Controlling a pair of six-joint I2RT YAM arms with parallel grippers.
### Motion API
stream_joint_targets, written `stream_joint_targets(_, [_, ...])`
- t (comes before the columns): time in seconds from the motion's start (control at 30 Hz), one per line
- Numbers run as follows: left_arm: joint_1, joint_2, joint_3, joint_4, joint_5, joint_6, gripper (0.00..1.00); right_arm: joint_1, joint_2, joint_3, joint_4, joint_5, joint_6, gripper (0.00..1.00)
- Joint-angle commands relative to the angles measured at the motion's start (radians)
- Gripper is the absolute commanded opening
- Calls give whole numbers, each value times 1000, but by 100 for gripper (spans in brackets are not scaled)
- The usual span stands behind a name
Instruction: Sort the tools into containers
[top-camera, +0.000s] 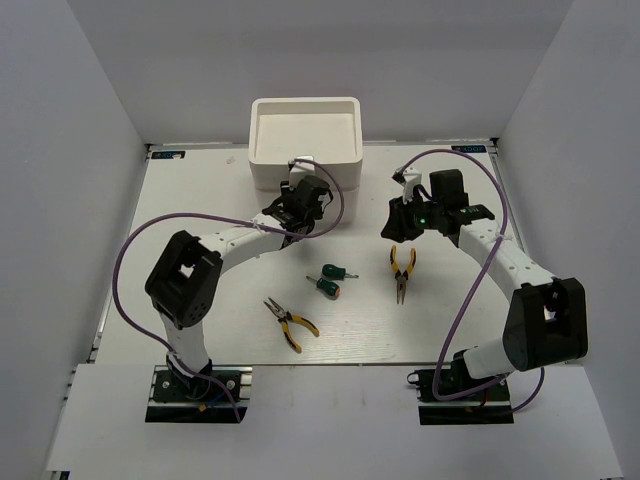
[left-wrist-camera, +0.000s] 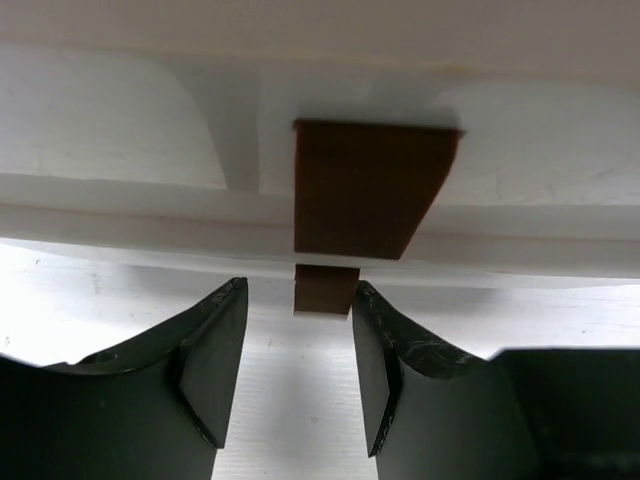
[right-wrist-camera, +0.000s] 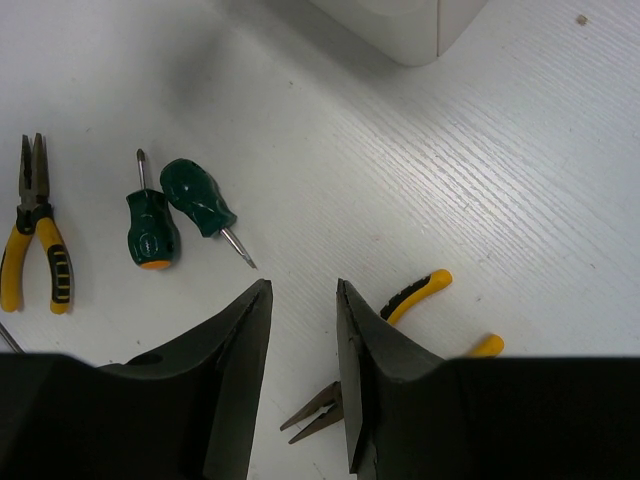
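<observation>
The white organizer (top-camera: 304, 135) stands at the back centre. My left gripper (top-camera: 297, 200) is at its front, open, its tips (left-wrist-camera: 296, 295) either side of the lower brown drawer handle (left-wrist-camera: 326, 289), under the larger upper handle (left-wrist-camera: 365, 187). My right gripper (top-camera: 400, 222) is open and empty above yellow-handled pliers (top-camera: 401, 270), whose nose (right-wrist-camera: 318, 411) and handles (right-wrist-camera: 420, 288) show beside its fingers (right-wrist-camera: 302, 290). Two stubby green screwdrivers (top-camera: 330, 279) lie mid-table, also in the right wrist view (right-wrist-camera: 170, 213). The second yellow pliers (top-camera: 292, 323) lie near the front, also in the right wrist view (right-wrist-camera: 35, 237). The thin long screwdrivers are not in view.
White walls enclose the table on the left, back and right. Purple cables loop over both arms (top-camera: 130, 250). The organizer's corner (right-wrist-camera: 405, 25) shows at the top of the right wrist view.
</observation>
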Motion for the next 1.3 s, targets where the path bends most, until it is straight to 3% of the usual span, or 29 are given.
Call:
stream_joint_targets(0.0, [7,3,23,58,-16,12,57,-3,2,29,19,-7,-11,39])
stream_joint_targets(0.2, [7,3,14,89,-7,2,55,-3,8,28,14,-10,-15,39])
stream_joint_targets(0.43, [7,13,23,98,-7,2,45,-3,11,28,14,-11,-14,39])
stream_joint_targets(0.7, [7,22,23,89,-7,2,9,-3,11,29,11,-10,-17,39])
stream_joint_targets(0.8, [7,10,10,98,13,-7,0,-4,13,31,14,-12,-15,39])
stream_joint_targets(1.27, [-20,-116,-158,120,49,-48,0,-3,20,31,16,-17,-15,39])
